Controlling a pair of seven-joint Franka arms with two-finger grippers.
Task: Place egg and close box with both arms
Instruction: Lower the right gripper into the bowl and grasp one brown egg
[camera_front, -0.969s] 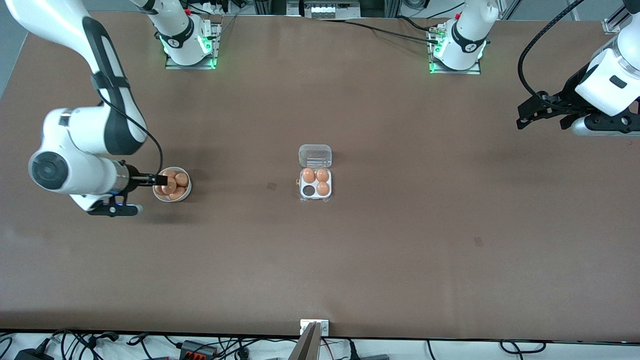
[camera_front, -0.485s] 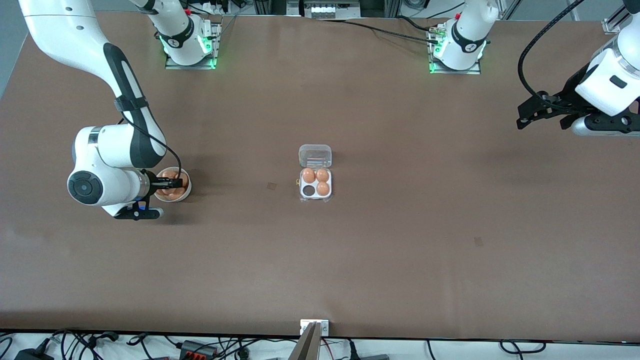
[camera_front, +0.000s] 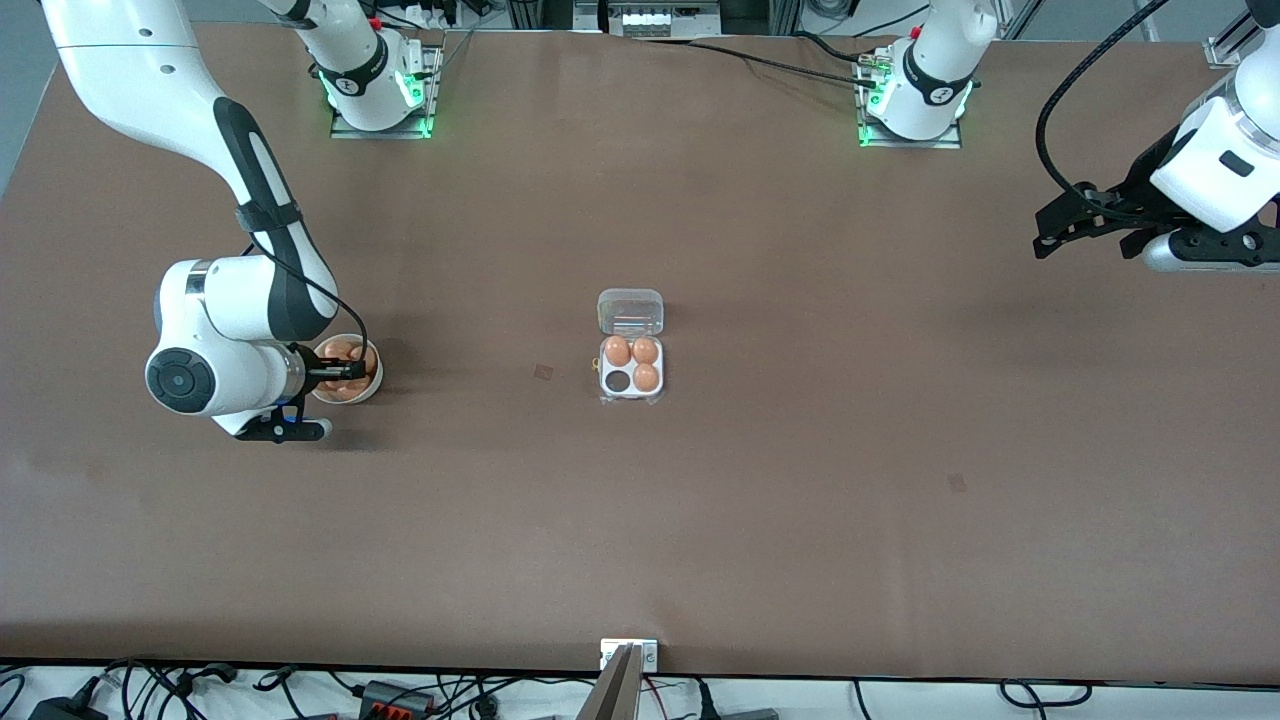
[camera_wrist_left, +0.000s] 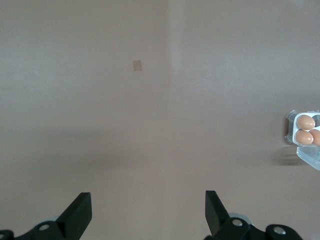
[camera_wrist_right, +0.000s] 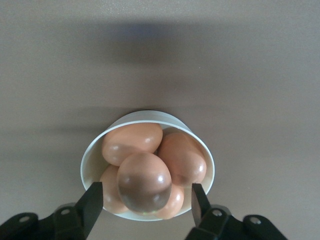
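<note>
With its fingers spread wide either side of the topmost egg (camera_wrist_right: 144, 181), right gripper (camera_wrist_right: 146, 200) sits low over the bowl (camera_wrist_right: 90, 152), nothing clamped yet. Fingertips straddle the egg with gaps on both sides; looks like the pre-grasp for the pick.

Left gripper (camera_wrist_left: 148, 207) is also wide open and empty, parked in the air over the table (camera_front: 800, 500) at the left arm's end, well apart from everything. Left arm is waiting.

Box (camera_front: 631, 368) is mid-table, lid (camera_front: 630, 311) flipped open and lying flat, touching the tray on the side farther from the front camera. Bowl is well apart from it, toward the right arm's end.

Risks, my read:
- Eggs are heaped, so the top one rests on the others. Closing off-centre could roll it sideways or squirt it out of the pads.
- Fingertips are close to the bowl rim and the neighbouring eggs; going lower could nudge them or tip the bowl.
- Smooth rounded shell: too soft a grip drops it on the long carry, too hard cracks it.
- Light plastic box may slide when the lid gets pushed, hence two arms.

Counts:
- eggs in bowl: at least four showing, more may be hidden underneath
- eggs in box: three, one cell empty
- boxes: one
- bowls: one
- arms: two
</note>
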